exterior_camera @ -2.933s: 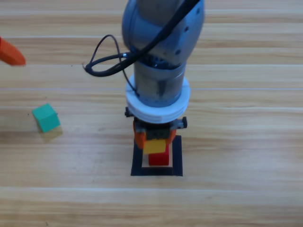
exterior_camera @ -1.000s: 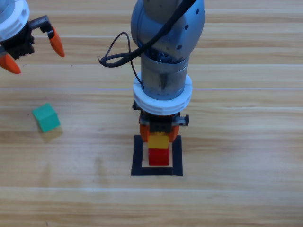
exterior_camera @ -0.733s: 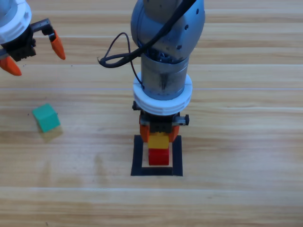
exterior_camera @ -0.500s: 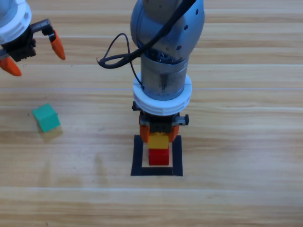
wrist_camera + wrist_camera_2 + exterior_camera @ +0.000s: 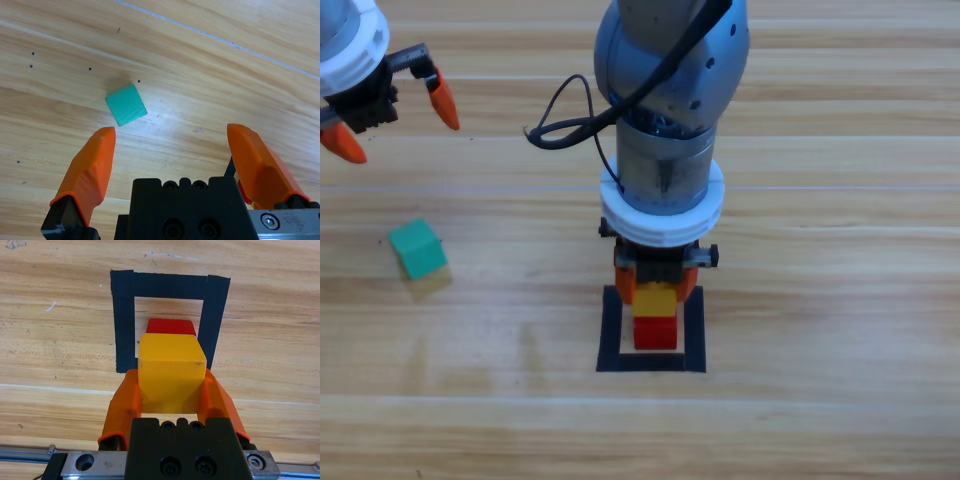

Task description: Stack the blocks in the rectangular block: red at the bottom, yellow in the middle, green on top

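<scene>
my right gripper (image 5: 170, 390) clamps the yellow cube (image 5: 171, 371) over the red cube (image 5: 171, 326) inside the black tape square (image 5: 122, 325) mid-table; left gripper (image 5: 172, 150) gapes above the green cube (image 5: 126, 104), near the left edge.

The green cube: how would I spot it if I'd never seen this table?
Start at the black tape square near the table's middle, then look far to its left. The green cube sits alone on bare wood below the open left gripper, the only cube outside the square.
</scene>
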Motion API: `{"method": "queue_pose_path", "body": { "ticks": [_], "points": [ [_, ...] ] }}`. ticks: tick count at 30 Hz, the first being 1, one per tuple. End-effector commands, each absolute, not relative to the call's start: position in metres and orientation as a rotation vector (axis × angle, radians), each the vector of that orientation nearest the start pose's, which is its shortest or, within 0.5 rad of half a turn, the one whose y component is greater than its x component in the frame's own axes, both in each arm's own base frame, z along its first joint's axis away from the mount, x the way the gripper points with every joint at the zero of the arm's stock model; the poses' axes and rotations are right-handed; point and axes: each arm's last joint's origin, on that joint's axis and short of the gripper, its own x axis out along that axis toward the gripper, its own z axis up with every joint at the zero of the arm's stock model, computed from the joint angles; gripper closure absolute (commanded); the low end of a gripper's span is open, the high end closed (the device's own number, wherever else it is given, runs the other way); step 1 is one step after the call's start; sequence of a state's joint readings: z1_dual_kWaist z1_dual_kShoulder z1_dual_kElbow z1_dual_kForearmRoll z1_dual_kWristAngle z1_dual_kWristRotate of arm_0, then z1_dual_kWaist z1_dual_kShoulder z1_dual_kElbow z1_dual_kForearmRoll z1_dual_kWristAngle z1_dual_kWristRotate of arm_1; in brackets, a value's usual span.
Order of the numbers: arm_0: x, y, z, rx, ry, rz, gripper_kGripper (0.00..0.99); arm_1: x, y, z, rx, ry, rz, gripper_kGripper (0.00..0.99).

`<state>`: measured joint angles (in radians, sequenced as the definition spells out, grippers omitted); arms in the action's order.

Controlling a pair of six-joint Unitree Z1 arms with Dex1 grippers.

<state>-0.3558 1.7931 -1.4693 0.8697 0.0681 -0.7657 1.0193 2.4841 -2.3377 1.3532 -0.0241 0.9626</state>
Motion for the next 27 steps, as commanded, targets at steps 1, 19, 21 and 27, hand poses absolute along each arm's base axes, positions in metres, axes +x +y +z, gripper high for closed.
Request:
{"method": "queue_pose_path", "body": {
  "ticks": [1, 19, 21, 27],
  "points": [
    [0.327, -0.127, 0.3, -0.38, 1.24, 0.219, 0.042, 0.284, 0.432, 0.18, -0.049, 1.568, 0.002, 0.99],
    [0.331, -0.129, 0.298, -0.379, 1.241, 0.219, 0.042, 0.286, 0.433, 0.209, -0.046, 1.517, 0.082, 0.0],
    [0.331, -0.129, 0.299, -0.382, 1.237, 0.218, 0.042, 0.282, 0.428, 0.236, -0.029, 1.471, 0.11, 0.0],
    [0.342, -0.134, 0.293, -0.415, 1.241, 0.223, 0.042, 0.241, 0.404, 0.331, -0.02, 1.297, 0.217, 0.0]
  ]
}}
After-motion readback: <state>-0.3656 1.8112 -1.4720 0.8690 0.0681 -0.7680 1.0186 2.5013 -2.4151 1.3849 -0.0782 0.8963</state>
